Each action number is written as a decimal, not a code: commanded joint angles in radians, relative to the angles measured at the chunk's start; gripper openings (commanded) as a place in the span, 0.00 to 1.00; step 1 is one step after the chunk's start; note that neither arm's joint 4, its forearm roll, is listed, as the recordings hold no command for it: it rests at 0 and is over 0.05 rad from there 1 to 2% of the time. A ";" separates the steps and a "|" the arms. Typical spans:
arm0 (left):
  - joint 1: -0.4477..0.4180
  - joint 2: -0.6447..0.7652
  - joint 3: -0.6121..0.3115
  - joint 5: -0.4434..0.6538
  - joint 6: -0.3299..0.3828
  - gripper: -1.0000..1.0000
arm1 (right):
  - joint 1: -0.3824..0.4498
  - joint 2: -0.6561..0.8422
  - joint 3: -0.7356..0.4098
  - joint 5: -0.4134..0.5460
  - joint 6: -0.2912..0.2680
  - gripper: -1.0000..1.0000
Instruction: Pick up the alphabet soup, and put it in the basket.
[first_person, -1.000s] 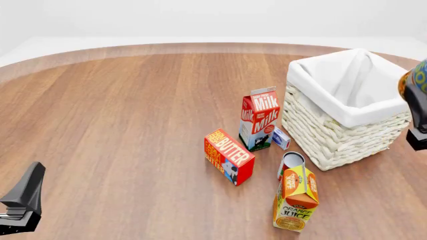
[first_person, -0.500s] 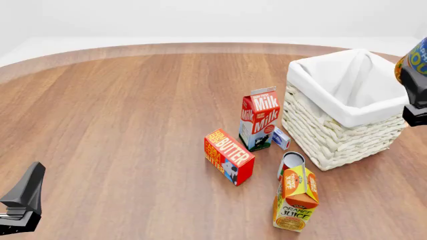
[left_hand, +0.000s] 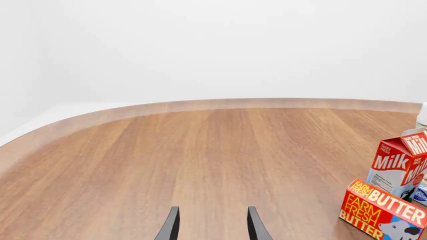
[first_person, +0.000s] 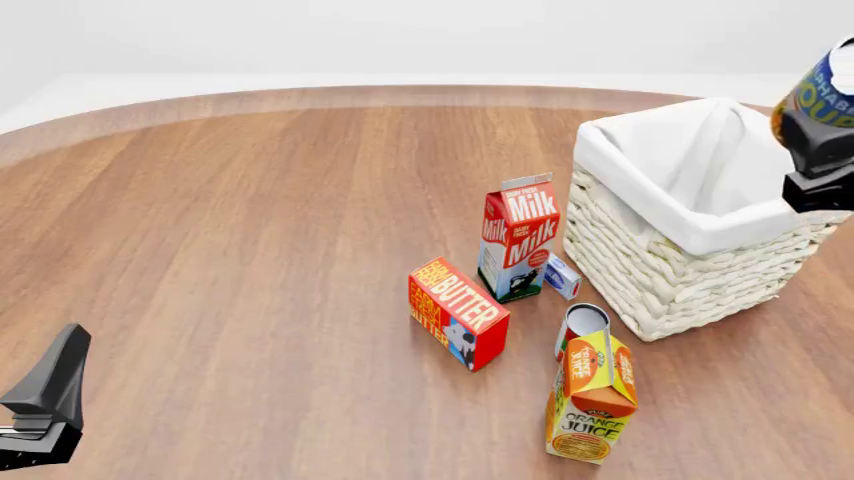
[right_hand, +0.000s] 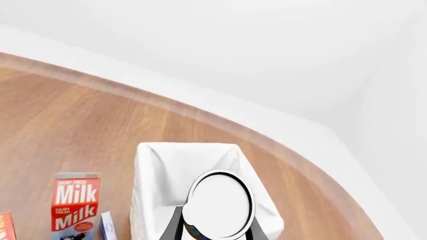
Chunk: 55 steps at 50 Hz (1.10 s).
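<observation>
Wood-grain table with a curved far edge, set against plain white surroundings.

Right gripper sits at the right edge of the front view, raised above the table and over the basket's right side. Its jaws are clamped on the alphabet soup — the blue label with yellow-green lettering shows above the dark fingers. From the right wrist camera the can's pale lid faces the lens, with the dark fingers on either side of it and the basket's open mouth directly beyond. The can is held in the air, not touching the basket.

Left gripper rests low at the near left corner of the front view, well apart from all the goods. The left wrist camera shows its two fingertips parted with bare wood between them, holding nothing.

Basket stands upright at the right of the table, white cloth lining folded over its rim. Only lining is visible inside; the bottom cannot be fully seen.

Other goods on the table: a milk carton upright just left of the basket, a small blue-and-white box between them, a butter box nearer the camera, an orange juice carton nearest, and a red-and-white can partly hidden behind the juice.
</observation>
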 joint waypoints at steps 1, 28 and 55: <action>0.000 0.000 0.000 0.000 0.000 1.00 | 0.001 0.067 -0.036 -0.032 0.021 0.00; 0.000 0.000 0.000 0.000 0.000 1.00 | -0.008 0.233 -0.093 -0.101 0.032 0.00; 0.000 0.000 0.000 0.000 0.000 1.00 | 0.003 0.362 -0.196 -0.069 0.016 0.00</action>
